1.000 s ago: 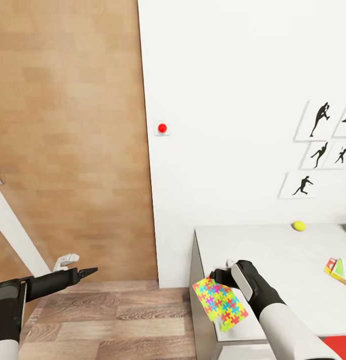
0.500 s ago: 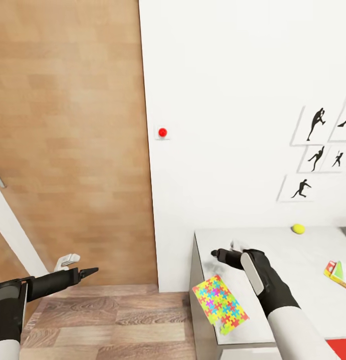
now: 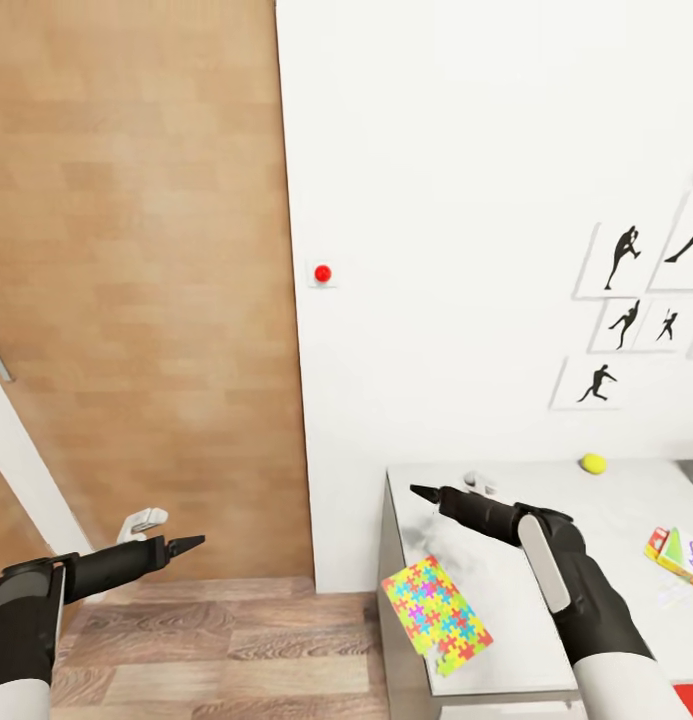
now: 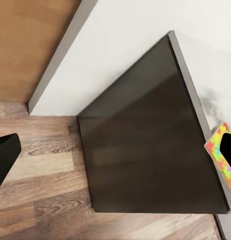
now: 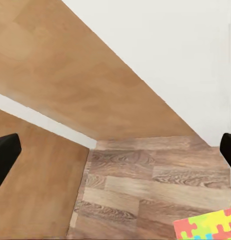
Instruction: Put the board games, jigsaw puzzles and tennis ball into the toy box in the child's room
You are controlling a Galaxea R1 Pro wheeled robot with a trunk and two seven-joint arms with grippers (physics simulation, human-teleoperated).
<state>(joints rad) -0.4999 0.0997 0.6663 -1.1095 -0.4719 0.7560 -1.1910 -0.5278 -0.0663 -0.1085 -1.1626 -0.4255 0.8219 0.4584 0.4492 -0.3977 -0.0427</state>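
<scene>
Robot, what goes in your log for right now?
right gripper: open, empty | jigsaw puzzle: overhanging table corner | left gripper: empty | tennis ball: on table

the head view looks forward and down from above both arms, facing a white wall (image 3: 466, 200) and a wooden door (image 3: 136, 280), with the table (image 3: 626, 540) low at the right. the left wrist view looks down from above table height at the table's dark end panel (image 4: 145, 145), fairly close. the right wrist view looks out from above the table's end toward the door and floor. all three share the jigsaw puzzle (image 3: 436, 615) overhanging the table's edge, plus floor and wall.
</scene>
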